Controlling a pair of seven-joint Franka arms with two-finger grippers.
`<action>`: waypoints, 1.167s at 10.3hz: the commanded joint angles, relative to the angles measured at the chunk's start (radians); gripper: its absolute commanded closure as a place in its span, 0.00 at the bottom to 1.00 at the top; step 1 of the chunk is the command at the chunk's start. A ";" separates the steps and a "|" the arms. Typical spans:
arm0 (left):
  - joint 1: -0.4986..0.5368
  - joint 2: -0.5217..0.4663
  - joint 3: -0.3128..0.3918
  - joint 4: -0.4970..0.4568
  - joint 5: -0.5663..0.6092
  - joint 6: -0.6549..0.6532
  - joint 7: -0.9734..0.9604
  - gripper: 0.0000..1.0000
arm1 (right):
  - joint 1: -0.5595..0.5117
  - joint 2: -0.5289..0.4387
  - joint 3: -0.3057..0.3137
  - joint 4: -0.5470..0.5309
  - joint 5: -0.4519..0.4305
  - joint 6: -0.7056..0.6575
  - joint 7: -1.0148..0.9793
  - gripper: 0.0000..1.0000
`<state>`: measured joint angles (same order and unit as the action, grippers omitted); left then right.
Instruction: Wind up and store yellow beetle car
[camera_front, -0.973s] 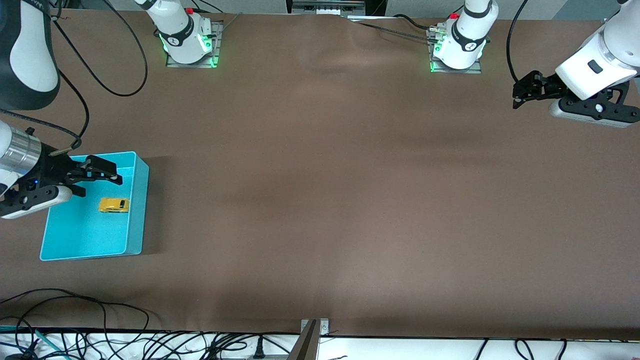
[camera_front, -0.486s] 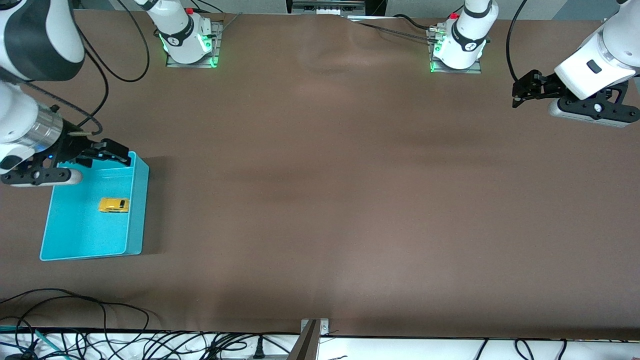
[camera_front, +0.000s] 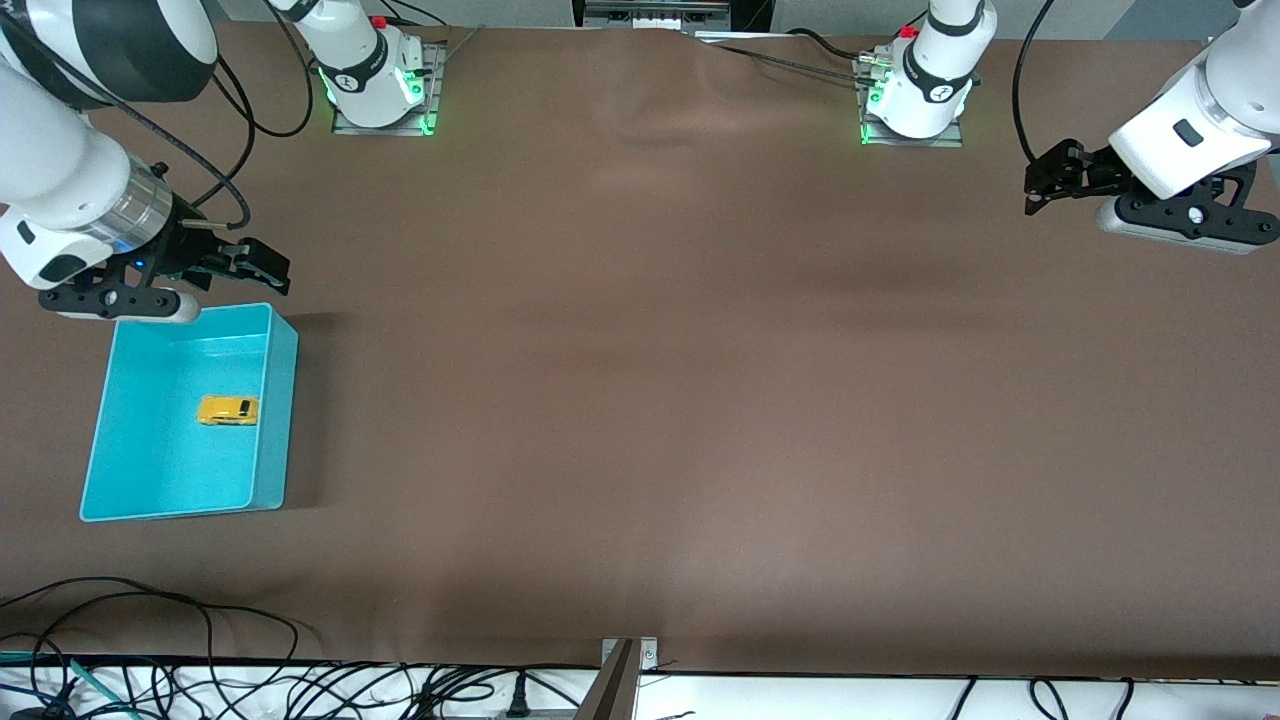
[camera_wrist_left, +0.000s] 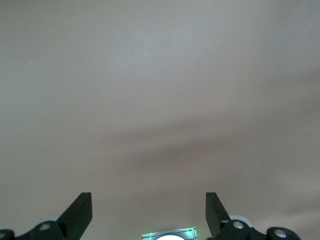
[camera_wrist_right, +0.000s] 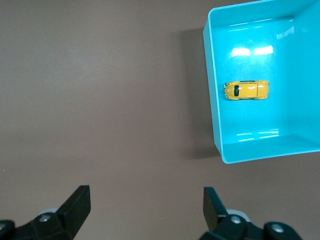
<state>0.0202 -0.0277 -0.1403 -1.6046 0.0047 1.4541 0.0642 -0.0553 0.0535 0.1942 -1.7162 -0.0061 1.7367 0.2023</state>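
The yellow beetle car (camera_front: 228, 410) lies inside the turquoise bin (camera_front: 283, 400) at the right arm's end of the table. It also shows in the right wrist view (camera_wrist_right: 246, 90), inside the bin (camera_wrist_right: 214, 125). My right gripper (camera_front: 262, 268) is open and empty, up in the air over the bare table just off the bin's edge that lies farther from the front camera. In its own wrist view the right gripper (camera_wrist_right: 146, 206) holds nothing. My left gripper (camera_front: 1040, 185) is open and empty, waiting over the table at the left arm's end. Its wrist view (camera_wrist_left: 149, 212) shows bare table and a bit of an arm base at the bottom edge.
The brown table (camera_front: 660, 380) is bare between the bin and the left arm. The two arm bases (camera_front: 375, 85) (camera_front: 915, 95) stand along the table's edge farthest from the front camera. Cables (camera_front: 150, 640) lie along the nearest edge.
My right gripper has drawn back from over the bin toward its base, open and empty. The car stays still in the bin. The left arm has not moved.
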 joint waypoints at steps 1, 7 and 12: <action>0.000 0.003 -0.005 0.023 0.024 -0.020 0.002 0.00 | -0.021 -0.034 0.004 -0.026 -0.015 -0.009 0.017 0.00; 0.000 0.003 -0.007 0.023 0.024 -0.020 0.002 0.00 | -0.021 -0.076 0.001 -0.029 -0.012 -0.046 0.009 0.00; 0.000 0.003 -0.007 0.023 0.024 -0.020 0.002 0.00 | -0.012 -0.130 0.001 -0.025 -0.003 -0.123 0.008 0.00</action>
<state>0.0201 -0.0278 -0.1419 -1.6043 0.0047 1.4540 0.0641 -0.0695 -0.0469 0.1926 -1.7174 -0.0062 1.6276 0.2028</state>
